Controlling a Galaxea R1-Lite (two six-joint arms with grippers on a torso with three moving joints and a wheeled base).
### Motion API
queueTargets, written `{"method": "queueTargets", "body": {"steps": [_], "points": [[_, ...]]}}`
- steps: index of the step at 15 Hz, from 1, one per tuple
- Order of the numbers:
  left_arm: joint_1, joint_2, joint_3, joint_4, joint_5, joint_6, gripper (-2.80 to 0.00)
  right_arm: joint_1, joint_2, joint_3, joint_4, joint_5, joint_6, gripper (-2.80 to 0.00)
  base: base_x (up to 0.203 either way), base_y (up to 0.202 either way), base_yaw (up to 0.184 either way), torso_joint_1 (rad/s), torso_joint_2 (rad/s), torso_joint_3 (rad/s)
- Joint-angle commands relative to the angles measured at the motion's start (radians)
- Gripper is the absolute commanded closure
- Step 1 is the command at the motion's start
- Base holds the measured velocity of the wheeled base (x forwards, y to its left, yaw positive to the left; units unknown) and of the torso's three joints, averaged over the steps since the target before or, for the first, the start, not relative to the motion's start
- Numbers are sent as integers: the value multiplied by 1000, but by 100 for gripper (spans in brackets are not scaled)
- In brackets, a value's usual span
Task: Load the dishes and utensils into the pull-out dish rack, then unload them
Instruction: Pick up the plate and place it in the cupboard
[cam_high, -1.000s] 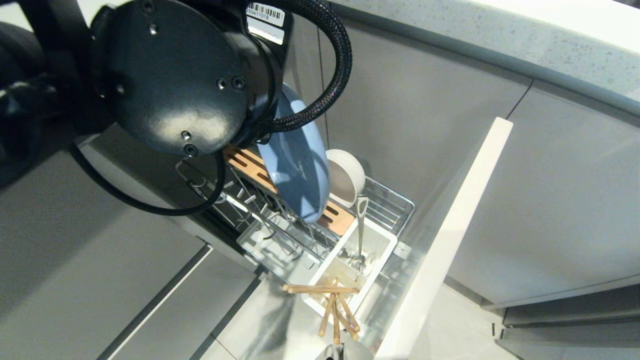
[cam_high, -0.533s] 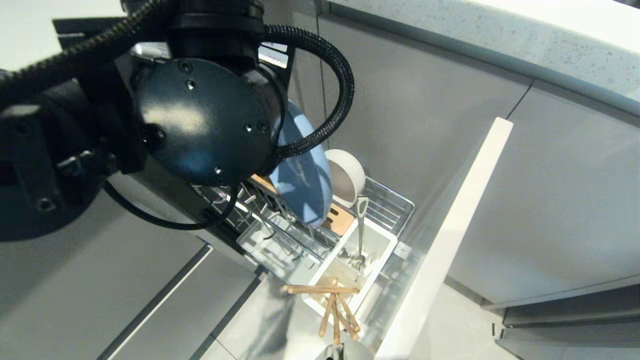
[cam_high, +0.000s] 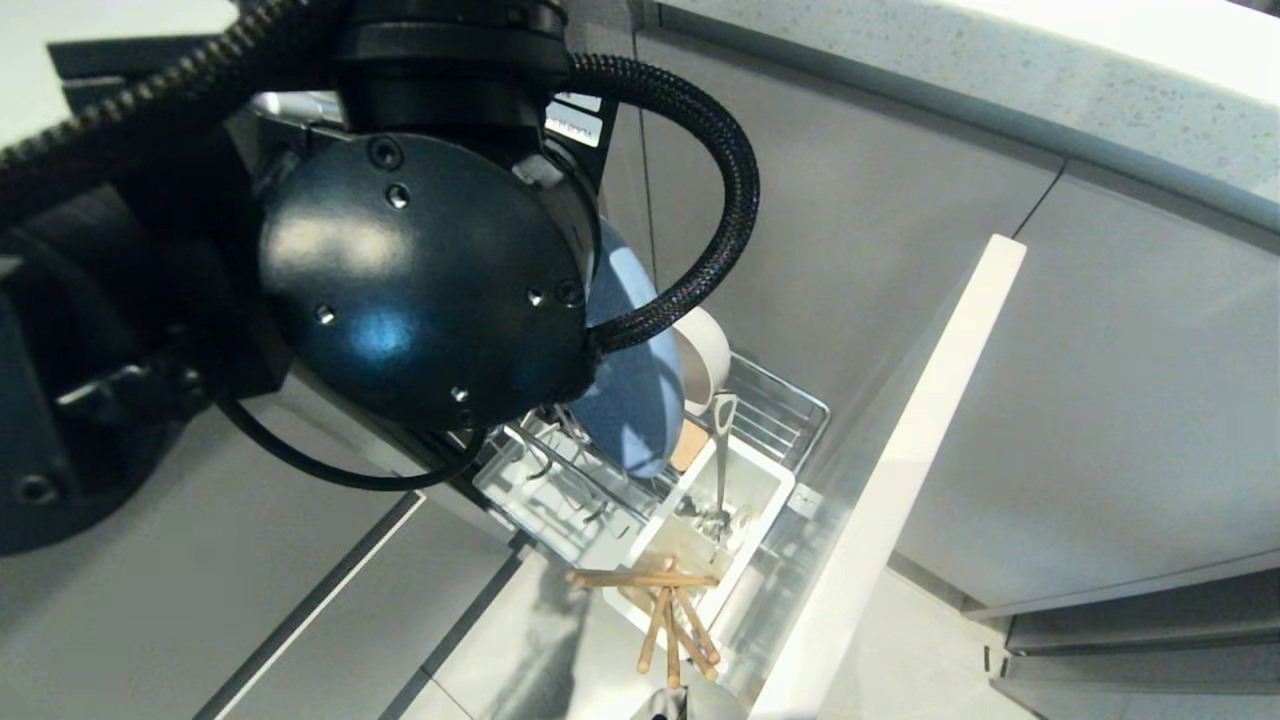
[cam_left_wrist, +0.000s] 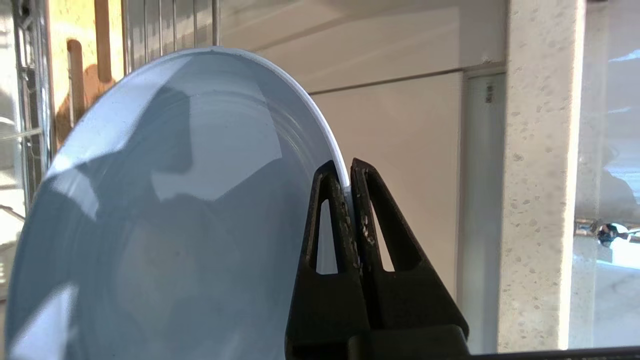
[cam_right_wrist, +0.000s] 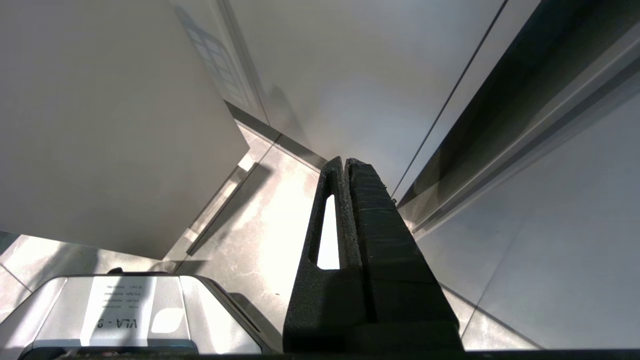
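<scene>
left gripper is clamped on the light-blue plate rim, held on edge over the dish rack; right gripper is clenched, empty.

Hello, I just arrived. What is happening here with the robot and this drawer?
The left gripper is shut on the rim of the light-blue plate, holding it on edge over the pull-out dish rack. The cream-white bowl sits in the rack beside the plate. The metal utensil stands in the white caddy, and the chopsticks lie across its near end. The right gripper is shut and empty, away from the rack.
</scene>
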Motion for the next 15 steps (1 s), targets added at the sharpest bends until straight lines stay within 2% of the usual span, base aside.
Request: {"method": "queueTargets", "body": {"steps": [1, 3, 5, 7, 15], "points": [[-4, -9, -3, -1, 17, -5, 0, 0, 0, 1, 0, 0, 0, 0, 0, 0, 0, 0, 0, 0], [-4, -24, -5, -1, 64, 20, 0, 0, 0, 2, 0, -1, 0, 0, 0, 0, 0, 0, 0, 0], [-4, -39, -14, -66, 71, 98, 0, 0, 0, 1, -1, 0, 0, 0, 0, 0, 0, 0, 0, 0], [-3, -50, 2, -109, 78, 137, 0, 0, 0, 1, -1, -1, 0, 0, 0, 0, 0, 0, 0, 0], [2, -93, 80, -100, 116, 140, 0, 0, 0, 2, -1, 0, 0, 0, 0, 0, 0, 0, 0, 0]]}}
